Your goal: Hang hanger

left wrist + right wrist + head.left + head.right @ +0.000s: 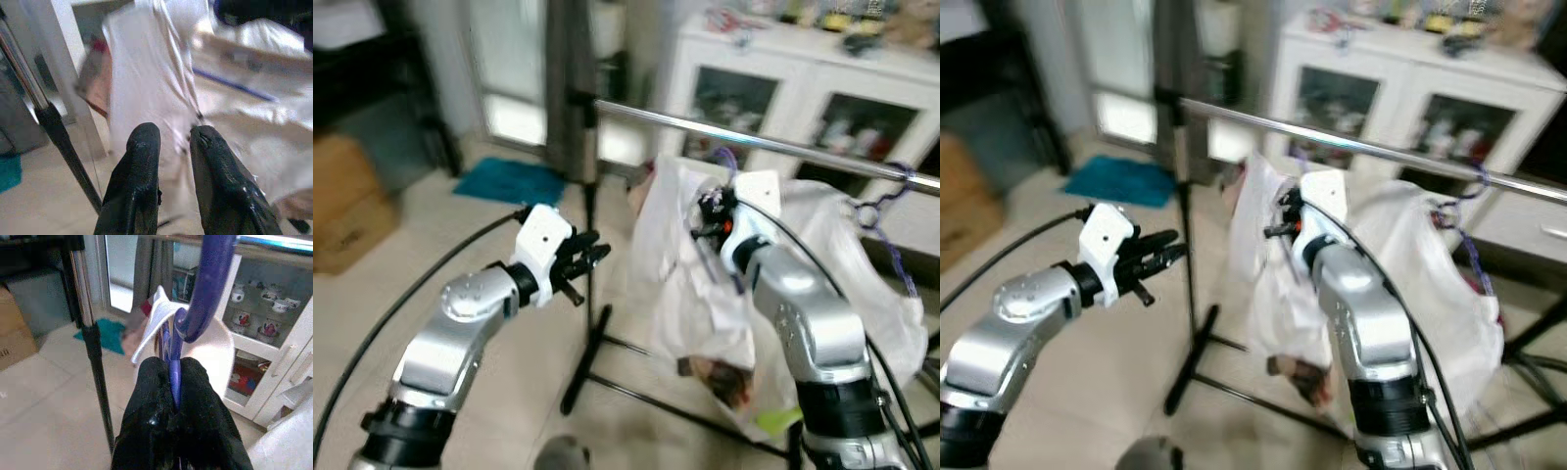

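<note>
A humanoid robot stands at a clothes rail in a home, its right gripper clamped on the neck of a purple hanger, the two black fingers pressed together on the plastic just under the hook. The hanger carries a white garment, which drapes down in front of the right arm, and the grip high on the neck appears chosen to leave the hook free to go over the bar. The hook sits just below the chrome rail and is not yet on it, so the hanging step looks close but undone. The left gripper hovers to the left near the rack's black upright, its fingers close together with a narrow gap and nothing between them, seemingly held clear of the garment. Farther along the rail a second purple hanger already hangs with white cloth beneath it. A white cabinet with glass doors stands behind, a teal mat lies on the floor, and a cardboard box sits at the far left.
</note>
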`<state>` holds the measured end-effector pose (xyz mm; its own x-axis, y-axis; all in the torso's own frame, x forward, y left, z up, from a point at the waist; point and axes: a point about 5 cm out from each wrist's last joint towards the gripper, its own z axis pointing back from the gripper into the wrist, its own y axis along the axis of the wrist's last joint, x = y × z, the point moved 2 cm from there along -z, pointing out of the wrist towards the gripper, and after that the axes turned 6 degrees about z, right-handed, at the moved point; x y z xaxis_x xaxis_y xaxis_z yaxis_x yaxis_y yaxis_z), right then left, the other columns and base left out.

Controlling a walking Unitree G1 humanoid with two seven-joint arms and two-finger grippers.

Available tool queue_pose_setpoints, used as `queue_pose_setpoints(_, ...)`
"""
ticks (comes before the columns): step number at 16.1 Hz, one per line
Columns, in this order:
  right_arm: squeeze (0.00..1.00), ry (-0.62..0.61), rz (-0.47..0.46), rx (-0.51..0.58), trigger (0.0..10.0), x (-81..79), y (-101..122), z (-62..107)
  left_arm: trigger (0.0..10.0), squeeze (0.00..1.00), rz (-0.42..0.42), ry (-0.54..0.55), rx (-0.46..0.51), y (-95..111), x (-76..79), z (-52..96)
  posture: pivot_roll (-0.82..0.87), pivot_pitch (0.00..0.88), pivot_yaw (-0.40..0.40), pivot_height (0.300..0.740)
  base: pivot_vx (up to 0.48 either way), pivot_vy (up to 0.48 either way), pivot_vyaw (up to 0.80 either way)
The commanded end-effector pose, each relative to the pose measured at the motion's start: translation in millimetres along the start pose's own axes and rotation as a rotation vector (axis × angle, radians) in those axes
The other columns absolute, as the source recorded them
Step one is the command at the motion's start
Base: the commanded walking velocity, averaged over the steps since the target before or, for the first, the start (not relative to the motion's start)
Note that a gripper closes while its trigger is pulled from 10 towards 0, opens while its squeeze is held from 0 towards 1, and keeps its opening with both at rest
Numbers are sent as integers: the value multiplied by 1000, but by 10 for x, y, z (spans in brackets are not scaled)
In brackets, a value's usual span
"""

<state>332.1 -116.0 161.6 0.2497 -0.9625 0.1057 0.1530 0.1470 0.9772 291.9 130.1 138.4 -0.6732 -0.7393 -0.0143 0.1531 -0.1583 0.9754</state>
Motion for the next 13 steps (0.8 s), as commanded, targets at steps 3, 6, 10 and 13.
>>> queue_pose_setpoints(3,0,-110,-14,-14,10000,180,22,-141,10000,0,-17,12,37,115,-22,-47,143,0,-35,740,0,0,0)
queue_pose_setpoints(6,0,-177,-18,-36,10000,342,75,-356,10000,0,-24,5,49,169,-32,-75,148,0,-41,740,0,0,0)
queue_pose_setpoints(10,0,-185,-27,-19,10000,423,141,-479,10000,0,86,127,121,235,-106,-81,160,0,-61,740,0,0,0)
queue_pose_setpoints(13,0,-132,-59,47,10000,327,58,-262,10000,0,162,258,163,197,-205,-4,157,0,-61,740,0,0,0)
